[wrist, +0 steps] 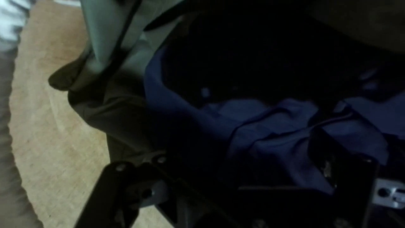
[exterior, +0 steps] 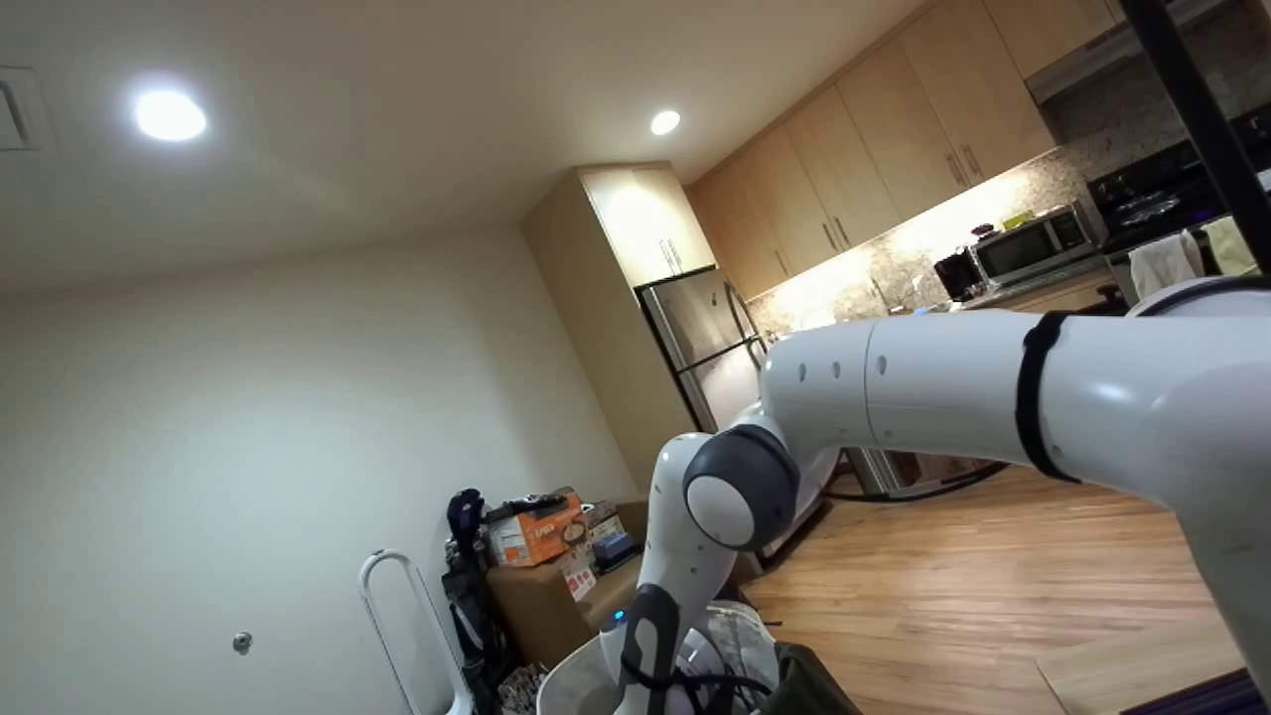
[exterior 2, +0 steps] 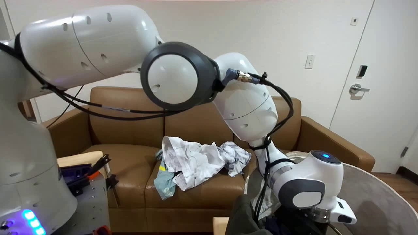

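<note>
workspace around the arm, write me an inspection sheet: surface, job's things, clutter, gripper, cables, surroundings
Surface: round basket, with the end of the arm reaching into it
Job's things: blue cloth at the gripper, contact cannot be told; olive cloth beside it
Clutter: white clothes and a blue-green cloth heaped on the couch; orange box among piled items
Grippers: one, open, jaws apart; largely in shadow in the wrist view
Cables: black cables tied to the arm, with slack loops
Surroundings: fridge, microwave, door, wood floor
</note>
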Robot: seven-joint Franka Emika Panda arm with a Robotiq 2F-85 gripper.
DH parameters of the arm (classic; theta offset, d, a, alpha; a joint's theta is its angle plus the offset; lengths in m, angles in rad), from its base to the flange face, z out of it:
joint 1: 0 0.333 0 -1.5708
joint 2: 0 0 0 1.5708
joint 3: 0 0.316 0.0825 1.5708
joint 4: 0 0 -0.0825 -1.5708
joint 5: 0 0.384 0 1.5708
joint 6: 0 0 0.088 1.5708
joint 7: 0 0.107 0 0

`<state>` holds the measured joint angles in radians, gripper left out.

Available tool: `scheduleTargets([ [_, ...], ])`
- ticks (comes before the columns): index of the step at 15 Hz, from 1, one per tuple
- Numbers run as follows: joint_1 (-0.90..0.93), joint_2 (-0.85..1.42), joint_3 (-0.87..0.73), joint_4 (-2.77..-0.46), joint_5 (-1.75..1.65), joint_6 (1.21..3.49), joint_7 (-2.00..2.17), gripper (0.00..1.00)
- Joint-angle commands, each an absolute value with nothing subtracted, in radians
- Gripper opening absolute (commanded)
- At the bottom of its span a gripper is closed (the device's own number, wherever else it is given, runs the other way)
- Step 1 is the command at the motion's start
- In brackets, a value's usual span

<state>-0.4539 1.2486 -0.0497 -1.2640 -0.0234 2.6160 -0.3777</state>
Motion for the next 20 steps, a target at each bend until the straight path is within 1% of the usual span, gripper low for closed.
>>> scheduleTargets([
  [1, -0.465, 1.232, -0.040, -1.258, -0.021, 2.461, -0.394, 1.00],
  [9, -0.487, 1.311, -0.021, -1.181, 0.008, 2.297, -0.419, 1.00],
  [13, -0.496, 1.357, -0.020, -1.139, 0.014, 2.320, -0.419, 1.00],
  [14, -0.495, 1.366, -0.023, -1.131, 0.013, 2.330, -0.415, 0.75],
  [15, -0.499, 1.371, -0.019, -1.125, 0.014, 2.332, -0.424, 0.73],
  [16, -0.498, 1.372, -0.022, -1.127, 0.013, 2.340, -0.419, 0.67],
  [17, -0.502, 1.374, -0.017, -1.124, 0.017, 2.345, -0.420, 0.59],
  [20, -0.510, 1.368, -0.013, -1.130, 0.023, 2.352, -0.423, 0.40],
])
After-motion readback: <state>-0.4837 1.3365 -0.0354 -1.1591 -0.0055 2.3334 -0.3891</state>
